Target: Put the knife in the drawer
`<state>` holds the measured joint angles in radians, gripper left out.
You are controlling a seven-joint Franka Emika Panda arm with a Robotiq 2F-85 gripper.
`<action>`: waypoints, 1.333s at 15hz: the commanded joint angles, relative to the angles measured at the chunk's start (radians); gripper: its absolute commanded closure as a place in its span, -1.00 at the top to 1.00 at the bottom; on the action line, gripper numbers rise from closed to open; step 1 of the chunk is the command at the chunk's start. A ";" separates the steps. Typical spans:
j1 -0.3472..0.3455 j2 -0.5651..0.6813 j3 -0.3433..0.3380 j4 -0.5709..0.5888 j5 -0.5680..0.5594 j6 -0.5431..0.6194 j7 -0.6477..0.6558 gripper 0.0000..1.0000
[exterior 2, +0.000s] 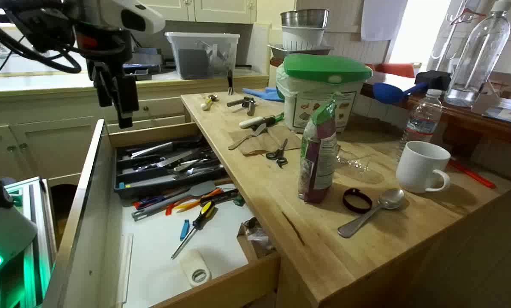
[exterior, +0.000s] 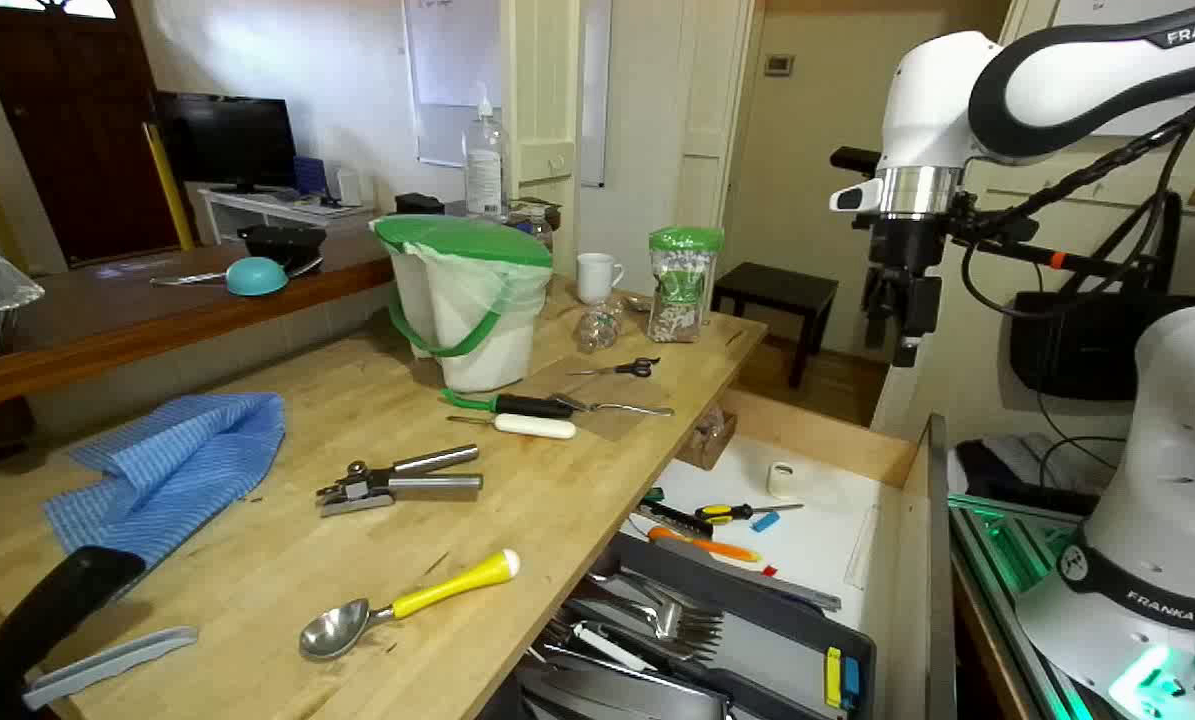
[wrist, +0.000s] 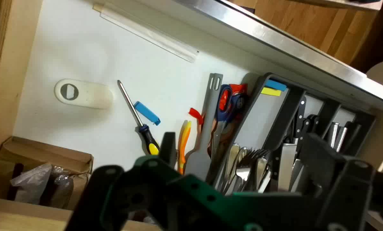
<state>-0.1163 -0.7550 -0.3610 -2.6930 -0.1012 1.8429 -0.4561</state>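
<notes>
The drawer (exterior: pixel 939 580) is pulled out beside the counter; its rim also shows in an exterior view (exterior 2: pixel 81 188) and the wrist view (wrist: pixel 274 48). A dark grey divided tray (exterior 2: pixel 152 188) inside holds forks and knives. On the counter lies a small silver piece, knife-like with a short broad blade (exterior: pixel 637 410), also seen in an exterior view (exterior 2: pixel 247 137). A white-handled tool with a thin metal end (exterior: pixel 534 427) lies beside it; I cannot tell which is the knife. My gripper (exterior: pixel 892 335) is open and empty, high above the drawer; its fingers spread wide in the wrist view (wrist: pixel 242 154).
Scissors (exterior: pixel 637 367), a can opener (exterior: pixel 397 482), a yellow-handled scoop (exterior: pixel 437 595) and a blue cloth (exterior: pixel 182 460) lie on the counter. A green-lidded bucket (exterior: pixel 472 330), a bag (exterior 2: pixel 319 158) and a mug (exterior 2: pixel 420 167) stand there. A screwdriver (wrist: pixel 130 104) lies in the drawer.
</notes>
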 commanded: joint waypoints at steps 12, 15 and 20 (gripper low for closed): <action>0.127 0.246 0.039 0.086 0.155 0.386 -0.012 1.00; 0.188 0.402 0.029 0.197 0.217 0.448 -0.075 1.00; 0.168 0.667 0.051 0.421 0.259 0.500 -0.166 1.00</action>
<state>0.0741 -0.2610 -0.3223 -2.4161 0.1067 2.3279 -0.5501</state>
